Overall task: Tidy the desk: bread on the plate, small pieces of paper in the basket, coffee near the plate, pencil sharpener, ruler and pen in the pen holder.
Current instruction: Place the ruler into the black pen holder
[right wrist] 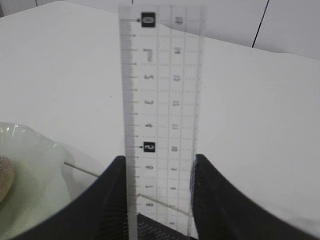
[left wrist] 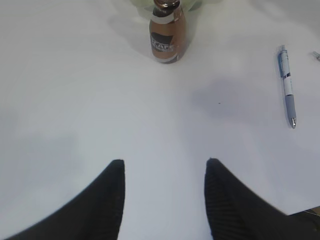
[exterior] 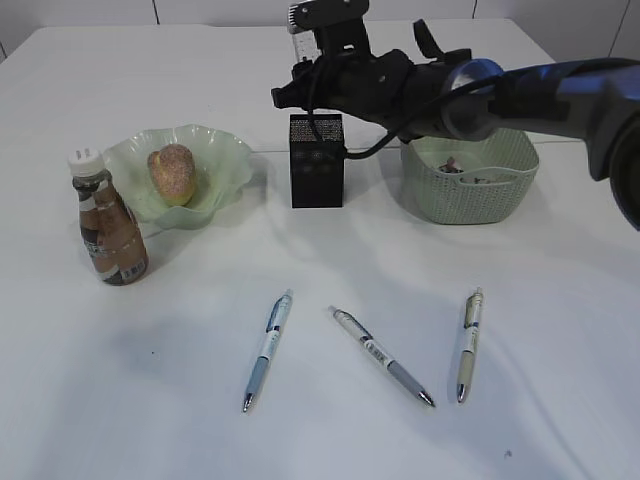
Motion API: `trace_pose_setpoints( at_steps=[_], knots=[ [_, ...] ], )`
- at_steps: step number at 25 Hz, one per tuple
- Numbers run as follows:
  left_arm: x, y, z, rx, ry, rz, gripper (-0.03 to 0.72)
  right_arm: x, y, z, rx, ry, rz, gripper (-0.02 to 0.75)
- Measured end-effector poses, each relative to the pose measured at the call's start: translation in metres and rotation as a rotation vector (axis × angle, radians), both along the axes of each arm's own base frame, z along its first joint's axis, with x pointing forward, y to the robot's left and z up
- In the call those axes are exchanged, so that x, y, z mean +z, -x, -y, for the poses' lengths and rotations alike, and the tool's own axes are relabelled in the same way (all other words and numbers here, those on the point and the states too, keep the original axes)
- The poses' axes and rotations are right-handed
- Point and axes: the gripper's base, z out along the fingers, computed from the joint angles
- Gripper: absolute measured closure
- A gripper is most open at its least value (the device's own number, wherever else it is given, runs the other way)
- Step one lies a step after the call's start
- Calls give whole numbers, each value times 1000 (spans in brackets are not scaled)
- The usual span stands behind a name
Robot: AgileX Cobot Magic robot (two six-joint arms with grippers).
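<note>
Front of desk (exterior: 150, 420) mostly open – three pens (exterior: 385, 356) lie there; back row crowded w/ plate (exterior: 225, 165), holder (exterior: 316, 175), basket (exterior: 470, 195).

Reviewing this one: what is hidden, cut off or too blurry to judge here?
- Ruler: lower end hidden inside the pen holder; exterior view, the right arm covers it.
- Basket: contents too small to identify.
- Coffee: cap cut off by the left wrist view's top edge.
- Plate: cropped in the right wrist view.
</note>
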Motion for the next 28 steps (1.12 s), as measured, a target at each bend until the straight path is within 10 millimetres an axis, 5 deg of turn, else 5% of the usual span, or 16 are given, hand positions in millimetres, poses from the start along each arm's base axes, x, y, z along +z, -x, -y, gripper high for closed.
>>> trace_pose_setpoints(
  at_steps=[23, 28],
  knots=[
    [0, 0, 0, 0, -1, 2, 330, -2, -3, -9, 63, -69, -87, 349],
    [0, 0, 0, 0, -1, 4, 330, 14, -2, -6, 73, -37, -43, 349]
  ],
)
